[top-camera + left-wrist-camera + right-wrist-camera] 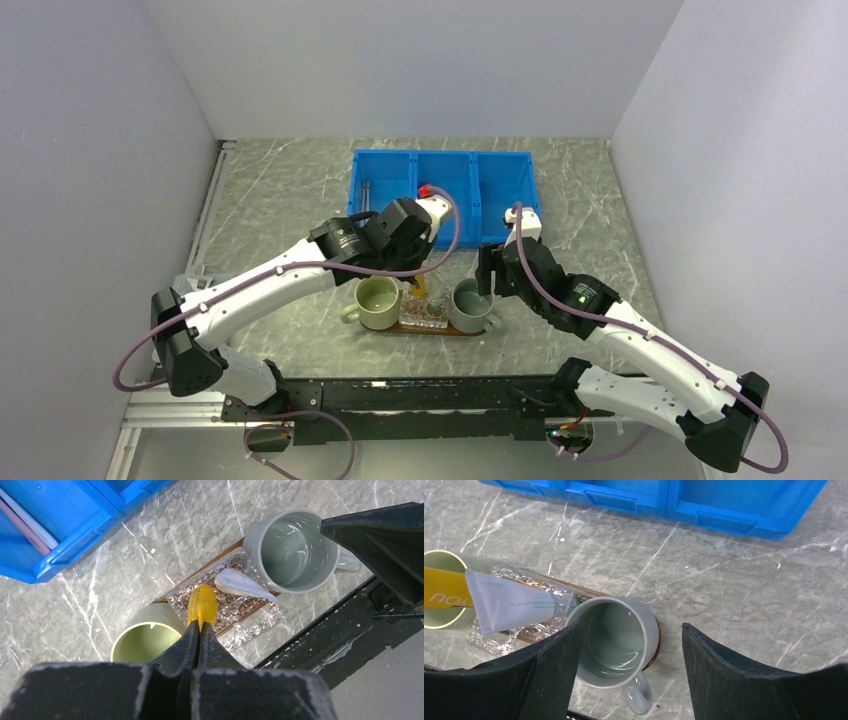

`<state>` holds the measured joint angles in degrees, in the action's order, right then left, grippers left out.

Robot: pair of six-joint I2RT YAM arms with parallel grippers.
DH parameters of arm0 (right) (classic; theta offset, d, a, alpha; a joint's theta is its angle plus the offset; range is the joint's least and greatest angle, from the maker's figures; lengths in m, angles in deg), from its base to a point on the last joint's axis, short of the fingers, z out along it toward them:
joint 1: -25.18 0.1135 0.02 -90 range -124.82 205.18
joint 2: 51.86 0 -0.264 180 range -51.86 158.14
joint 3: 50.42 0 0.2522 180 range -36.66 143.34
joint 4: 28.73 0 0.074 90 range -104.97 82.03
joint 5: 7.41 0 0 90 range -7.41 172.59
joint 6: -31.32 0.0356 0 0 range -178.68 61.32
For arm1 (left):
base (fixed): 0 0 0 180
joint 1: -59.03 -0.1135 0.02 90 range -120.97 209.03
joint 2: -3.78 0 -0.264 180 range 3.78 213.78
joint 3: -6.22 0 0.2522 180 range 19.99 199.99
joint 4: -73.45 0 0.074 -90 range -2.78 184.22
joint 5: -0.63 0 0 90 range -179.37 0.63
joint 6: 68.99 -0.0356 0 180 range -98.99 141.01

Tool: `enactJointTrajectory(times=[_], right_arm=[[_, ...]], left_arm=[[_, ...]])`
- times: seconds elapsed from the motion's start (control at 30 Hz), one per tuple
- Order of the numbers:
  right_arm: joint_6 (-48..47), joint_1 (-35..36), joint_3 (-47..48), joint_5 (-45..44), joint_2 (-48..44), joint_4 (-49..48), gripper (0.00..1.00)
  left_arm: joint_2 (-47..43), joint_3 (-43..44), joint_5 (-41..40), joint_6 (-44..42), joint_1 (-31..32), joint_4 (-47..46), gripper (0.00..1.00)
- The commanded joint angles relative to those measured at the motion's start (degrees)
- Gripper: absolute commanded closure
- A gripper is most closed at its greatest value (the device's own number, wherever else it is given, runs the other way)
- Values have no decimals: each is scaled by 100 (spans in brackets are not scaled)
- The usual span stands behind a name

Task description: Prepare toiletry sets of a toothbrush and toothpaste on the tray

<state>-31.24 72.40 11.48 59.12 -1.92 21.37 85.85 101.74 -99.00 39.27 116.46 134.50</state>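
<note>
So left claw (199, 630) is clamping the yellow tube (201, 605), its long axis pointing down at the clear holder (255, 627) on the tray (212, 565), beside the white tube (240, 583); right claw (633, 627) is hovering open.

Two mugs standing mid-frame in top view: green mug (378, 302), grey mug (468, 305).
Two tubes showing between them: yellow tube (201, 605), white tube (242, 584).
Two toothbrushes lying upper left in left wrist view: pinkish toothbrush (22, 525), pale toothbrush (31, 519).
One tray (432, 331), one clear holder (250, 626), one blue bin (445, 153) sitting on desk (280, 190).
</note>
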Motion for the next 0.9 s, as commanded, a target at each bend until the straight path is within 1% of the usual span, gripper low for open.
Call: enactJointTrajectory(times=[0.0,0.57,0.87], right_arm=[[-62,-39,-30,13,-58,-210,27],[-100,-74,-76,88,-54,-289,26],[-99,-98,-103,104,-85,-303,26]], left_arm=[[74,-19,-178,2,73,-299,100],[331,-157,-266,63,128,-233,100],[363,-275,-258,79,128,-372,100]])
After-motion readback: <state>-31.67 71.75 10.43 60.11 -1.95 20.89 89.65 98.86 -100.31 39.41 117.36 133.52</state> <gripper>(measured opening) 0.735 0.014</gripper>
